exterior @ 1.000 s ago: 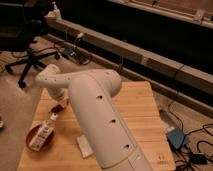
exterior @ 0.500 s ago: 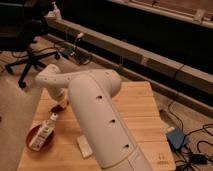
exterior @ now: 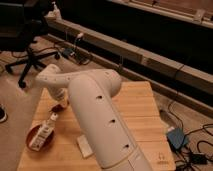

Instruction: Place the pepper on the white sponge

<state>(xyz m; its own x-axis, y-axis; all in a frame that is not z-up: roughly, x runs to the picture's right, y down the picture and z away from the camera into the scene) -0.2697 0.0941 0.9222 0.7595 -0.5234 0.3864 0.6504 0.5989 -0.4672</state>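
A light wooden table (exterior: 140, 107) fills the near middle of the scene, its planks running left to right. It stands on a pale floor (exterior: 17, 97). At the far left is a black office chair (exterior: 27, 55) on a star base with castors. A long pale ledge (exterior: 125, 47) runs diagonally from the far left down to the right, with dark panels behind it. A white bottle (exterior: 54, 10) stands on its far-left end. Dark cables (exterior: 197, 152) and a blue box (exterior: 176, 139) lie on the floor at the right. The light is dim and warm.

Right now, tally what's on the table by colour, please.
Red or red-brown: 2 (pepper, bowl)
White: 2 (white sponge, packet)
Total: 4
The gripper is shut, low over the table's left side, by the pepper.
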